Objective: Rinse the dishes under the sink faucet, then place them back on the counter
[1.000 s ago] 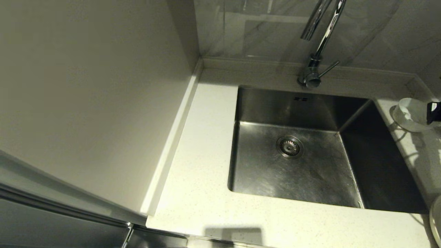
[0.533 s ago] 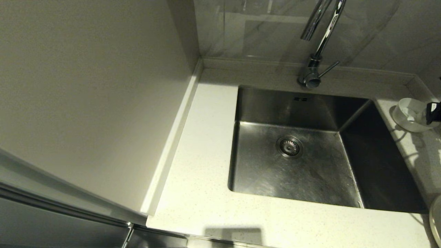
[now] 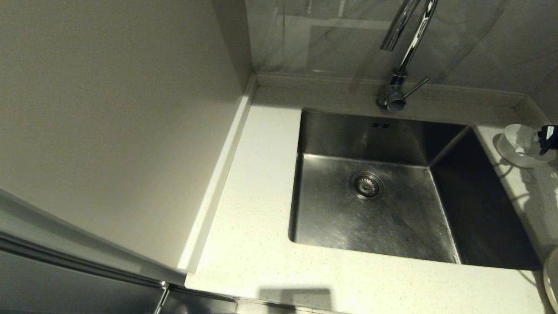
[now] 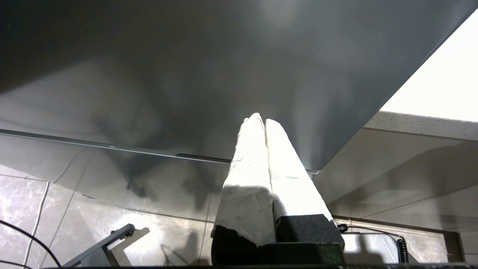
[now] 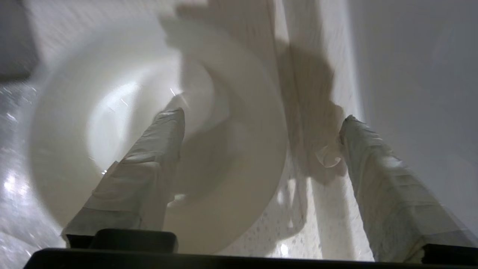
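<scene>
Right gripper (image 5: pixel 261 142) sits wide open over the bowl (image 5: pixel 112 123), one finger inside, one outside at 3 o'clock, straddling the rim. Left gripper (image 4: pixel 265 121) parked, pinched closed, empty.

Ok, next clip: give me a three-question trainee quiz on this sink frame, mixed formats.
1. True or false: the sink holds a dish.
2. Which describes the right gripper? A) shut on the spoon B) open, one finger inside the bowl, the other outside its rim C) gripping the faucet
3. Fill in: the left gripper, parked low away from the counter, has its fingers ____.

Key
1. False: only the drain strainer is in the basin.
2. B
3. shut
</scene>
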Tool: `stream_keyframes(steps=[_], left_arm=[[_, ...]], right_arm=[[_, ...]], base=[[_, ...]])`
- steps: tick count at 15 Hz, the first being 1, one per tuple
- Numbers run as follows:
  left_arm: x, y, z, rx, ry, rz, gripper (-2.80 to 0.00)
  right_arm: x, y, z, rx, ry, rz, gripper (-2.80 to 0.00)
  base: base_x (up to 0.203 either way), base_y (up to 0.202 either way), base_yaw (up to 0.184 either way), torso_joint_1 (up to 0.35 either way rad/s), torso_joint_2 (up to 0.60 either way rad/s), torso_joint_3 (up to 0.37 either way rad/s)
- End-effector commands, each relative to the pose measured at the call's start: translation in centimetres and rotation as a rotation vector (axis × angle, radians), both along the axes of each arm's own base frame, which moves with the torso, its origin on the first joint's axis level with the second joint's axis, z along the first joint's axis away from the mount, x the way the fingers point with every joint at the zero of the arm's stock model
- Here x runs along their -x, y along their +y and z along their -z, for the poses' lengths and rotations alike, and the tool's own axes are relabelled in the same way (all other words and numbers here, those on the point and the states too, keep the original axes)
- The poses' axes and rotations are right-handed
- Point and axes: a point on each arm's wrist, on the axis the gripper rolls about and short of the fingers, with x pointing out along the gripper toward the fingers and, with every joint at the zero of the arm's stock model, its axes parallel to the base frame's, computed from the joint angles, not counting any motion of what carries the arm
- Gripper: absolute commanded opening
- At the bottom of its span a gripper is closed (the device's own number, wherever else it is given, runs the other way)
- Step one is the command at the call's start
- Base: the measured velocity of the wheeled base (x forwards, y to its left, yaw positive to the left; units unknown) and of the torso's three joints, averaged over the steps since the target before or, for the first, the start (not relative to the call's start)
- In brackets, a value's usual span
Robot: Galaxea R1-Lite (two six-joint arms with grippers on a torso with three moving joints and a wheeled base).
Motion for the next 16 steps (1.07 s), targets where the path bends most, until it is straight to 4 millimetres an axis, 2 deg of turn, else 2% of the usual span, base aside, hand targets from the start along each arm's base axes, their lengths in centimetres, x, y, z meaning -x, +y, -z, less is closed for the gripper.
stream_keyframes(steps=[1,5,7,8,16], left_arm=[[0.0,0.0,0.0,0.0,-0.004,0.0,-2.8],[0.0,0.0,0.0,0.0,-0.004,0.0,-2.8],[0.0,0.0,0.0,0.0,-0.004,0.0,-2.8],[0.0,0.0,0.0,0.0,-0.004,0.0,-2.8],[0.0,0.0,0.0,0.0,-0.004,0.0,-2.8]], right_arm=[[0.6,0.4,-1.5,0.021,-0.048,-0.014,0.0],[2.1,2.0,-5.3,0.072,-0.172,-0.075,0.0],[3.1,3.4,-7.4,0.093,-0.232,-0.119,0.0],[3.7,4.0,-8.3,0.099,-0.257,-0.148,-2.8],[8.5,12.5,-15.3,0.098,-0.468,-0.346,-2.8]], base=[[0.0,0.0,0.0,0.0,0.0,0.0],[0.0,0.0,0.0,0.0,0.0,0.0],[0.0,0.0,0.0,0.0,0.0,0.0],[0.0,0.0,0.0,0.0,0.0,0.0],[0.0,0.0,0.0,0.0,0.0,0.0]])
